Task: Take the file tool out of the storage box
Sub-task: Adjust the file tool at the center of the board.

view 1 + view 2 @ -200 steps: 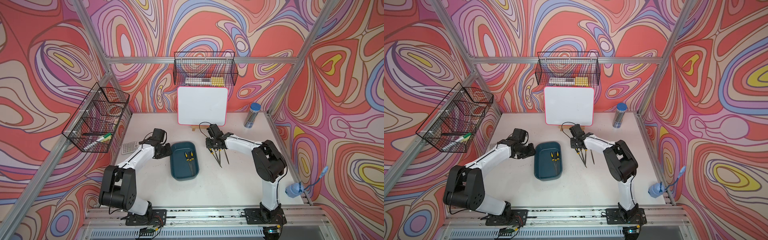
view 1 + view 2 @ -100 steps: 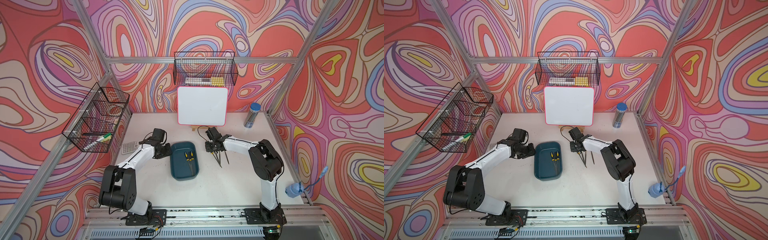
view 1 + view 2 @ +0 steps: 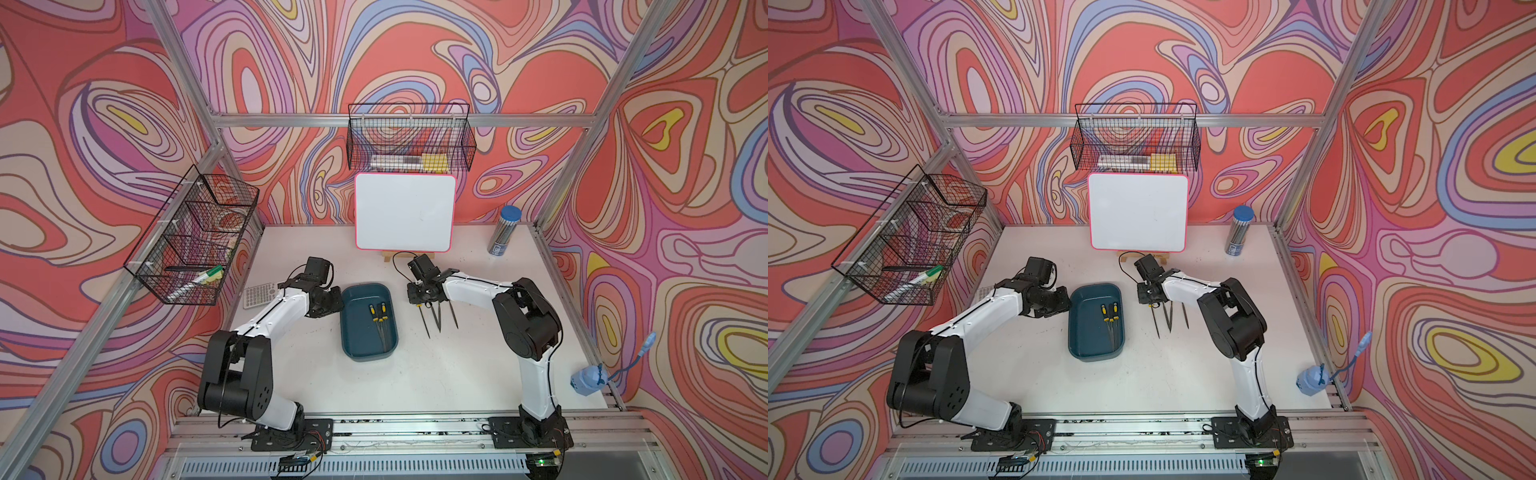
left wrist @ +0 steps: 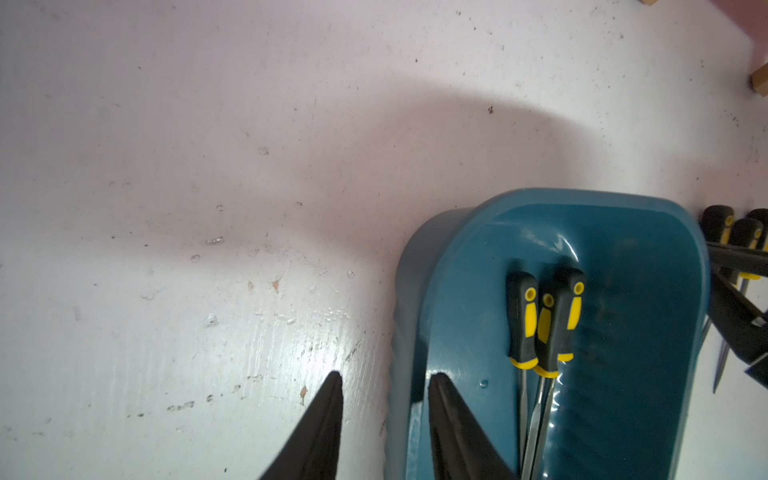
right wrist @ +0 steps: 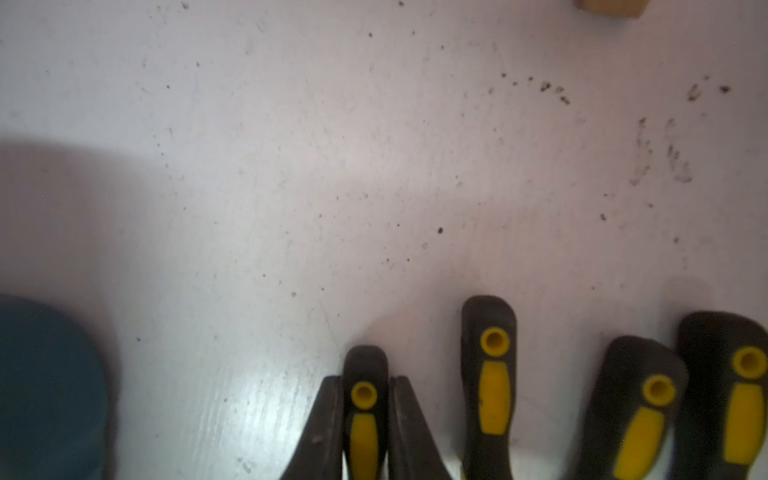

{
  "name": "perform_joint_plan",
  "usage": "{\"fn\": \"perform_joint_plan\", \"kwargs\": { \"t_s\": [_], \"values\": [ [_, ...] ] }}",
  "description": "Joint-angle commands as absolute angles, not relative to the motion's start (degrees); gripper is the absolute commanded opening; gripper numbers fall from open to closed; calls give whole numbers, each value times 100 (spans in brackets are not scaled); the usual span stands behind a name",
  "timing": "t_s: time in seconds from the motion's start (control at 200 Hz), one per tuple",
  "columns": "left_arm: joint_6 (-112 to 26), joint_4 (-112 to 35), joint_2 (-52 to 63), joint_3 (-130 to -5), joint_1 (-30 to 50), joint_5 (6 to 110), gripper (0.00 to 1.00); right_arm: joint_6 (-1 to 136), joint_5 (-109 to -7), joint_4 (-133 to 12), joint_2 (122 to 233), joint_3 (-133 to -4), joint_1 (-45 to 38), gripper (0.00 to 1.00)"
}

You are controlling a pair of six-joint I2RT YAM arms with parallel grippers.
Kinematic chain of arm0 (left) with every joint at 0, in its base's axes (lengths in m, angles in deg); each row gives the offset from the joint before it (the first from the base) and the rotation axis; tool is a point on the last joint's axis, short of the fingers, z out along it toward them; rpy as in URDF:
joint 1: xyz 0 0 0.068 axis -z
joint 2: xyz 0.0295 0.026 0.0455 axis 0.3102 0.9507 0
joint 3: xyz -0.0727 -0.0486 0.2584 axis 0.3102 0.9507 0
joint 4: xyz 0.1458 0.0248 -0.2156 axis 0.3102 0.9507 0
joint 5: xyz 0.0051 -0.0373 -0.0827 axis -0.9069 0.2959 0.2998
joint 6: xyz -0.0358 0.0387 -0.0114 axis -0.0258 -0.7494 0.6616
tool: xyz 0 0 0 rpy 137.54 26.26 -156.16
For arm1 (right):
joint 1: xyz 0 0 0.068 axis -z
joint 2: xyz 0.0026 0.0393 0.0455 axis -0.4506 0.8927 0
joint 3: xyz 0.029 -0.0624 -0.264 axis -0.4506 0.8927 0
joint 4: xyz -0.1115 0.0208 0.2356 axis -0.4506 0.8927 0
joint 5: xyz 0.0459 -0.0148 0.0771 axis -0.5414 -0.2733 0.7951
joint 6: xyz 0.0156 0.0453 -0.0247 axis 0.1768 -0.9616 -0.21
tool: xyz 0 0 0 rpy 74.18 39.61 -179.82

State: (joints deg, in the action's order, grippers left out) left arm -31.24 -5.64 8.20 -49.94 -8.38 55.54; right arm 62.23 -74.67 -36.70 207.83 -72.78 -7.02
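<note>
- Holding left gripper (image 4: 384, 399) still, part open, over box wall.
- Clamping right gripper (image 5: 365, 399) on file (image 5: 365, 370) handle, beside box, by other files (image 5: 490, 332).

Right claw (image 5: 365, 419) pinches one file handle (image 5: 364, 399); three lie beside.

Bright even overhead light, soft shadows and glare on the table (image 5: 266, 419), blurred near edges in wrist views.

Robot lab cell: aluminium frame (image 3: 399, 120), patterned walls (image 3: 104, 104), white table (image 3: 415, 374).
</note>
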Motion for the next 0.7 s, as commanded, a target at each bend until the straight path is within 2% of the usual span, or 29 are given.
{"fn": "perform_joint_plan", "kwargs": {
  "t_s": [0.0, 0.486, 0.696],
  "values": [
    [-3170, -383, 901, -5117, -875, 5535, 39, 5848, -7461, -3642, 20911, -7604, -733, 11],
    [-3207, -402, 870, -5002, -875, 5503, 39, 5827, -7981, -3329, 21088, -7729, -717, 11],
    [-3197, -411, 859, -4976, -875, 5520, 39, 5875, -8110, -3218, 21088, -7730, -655, 15]
  ]
}}
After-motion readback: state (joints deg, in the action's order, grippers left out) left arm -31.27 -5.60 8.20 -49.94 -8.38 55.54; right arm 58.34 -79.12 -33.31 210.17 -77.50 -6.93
